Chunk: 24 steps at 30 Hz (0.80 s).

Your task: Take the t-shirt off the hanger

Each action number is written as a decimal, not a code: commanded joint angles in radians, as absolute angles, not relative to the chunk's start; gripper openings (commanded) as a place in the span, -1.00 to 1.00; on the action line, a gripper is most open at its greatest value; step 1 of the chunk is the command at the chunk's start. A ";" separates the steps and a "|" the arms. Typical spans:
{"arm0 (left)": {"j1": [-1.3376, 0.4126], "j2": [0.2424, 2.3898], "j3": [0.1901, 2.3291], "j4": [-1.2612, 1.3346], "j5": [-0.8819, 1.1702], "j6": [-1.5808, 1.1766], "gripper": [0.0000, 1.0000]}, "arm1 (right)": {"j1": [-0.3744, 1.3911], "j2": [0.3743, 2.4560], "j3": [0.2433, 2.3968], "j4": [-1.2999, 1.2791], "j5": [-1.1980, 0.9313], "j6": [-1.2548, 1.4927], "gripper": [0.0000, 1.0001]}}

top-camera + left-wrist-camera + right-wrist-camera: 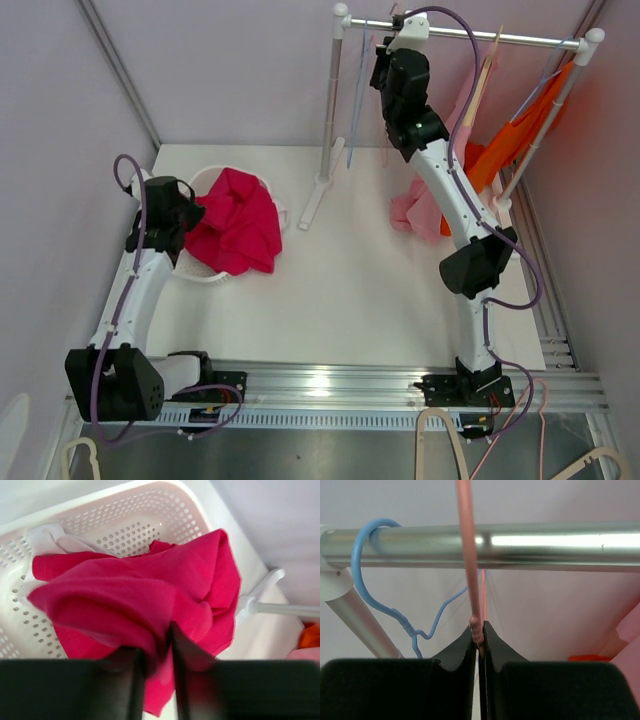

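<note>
The magenta t-shirt point(235, 225) lies bunched in the white perforated basket point(215, 275) at the left of the table. In the left wrist view the t-shirt point(140, 595) drapes over the basket point(125, 520) rim. My left gripper point(157, 645) sits right over it with its jaws a narrow gap apart and a fold of the cloth between them. My right gripper point(479, 630) is up at the metal rail point(545, 545), shut on the twisted neck of a bare pink hanger point(467, 555) whose hook is over the rail.
A blue wire hanger point(365, 580) hangs on the rail left of the pink one. An orange garment point(510, 140) and a pale pink garment point(425, 205) hang at the rack's right end. The rack's white foot point(315, 200) stands beside the basket.
</note>
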<state>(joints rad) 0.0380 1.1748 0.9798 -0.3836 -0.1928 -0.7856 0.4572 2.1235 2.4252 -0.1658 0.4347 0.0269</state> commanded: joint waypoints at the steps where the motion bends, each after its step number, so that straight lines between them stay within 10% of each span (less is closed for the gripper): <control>1: 0.057 1.120 0.957 -0.333 -0.216 -0.810 -0.37 | 0.463 2.091 2.421 -0.146 0.451 0.032 -0.74; 10: 0.181 1.255 1.092 -0.357 -0.022 -0.810 0.98 | 0.454 2.089 2.460 -0.165 0.436 0.031 -0.52; 19: 0.181 1.209 1.259 -0.451 -0.066 -0.680 0.99 | 0.449 1.925 2.359 -0.221 0.469 0.031 0.20; 24: 0.181 1.267 1.492 -0.681 -0.089 -0.637 0.99 | 0.448 1.827 2.373 -0.423 0.488 0.074 0.25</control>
<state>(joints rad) 0.1772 1.2720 1.3754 -0.5671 -0.0654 -0.6876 0.4515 1.9415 2.3539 -0.3271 0.4561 0.0452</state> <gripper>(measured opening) 0.994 0.622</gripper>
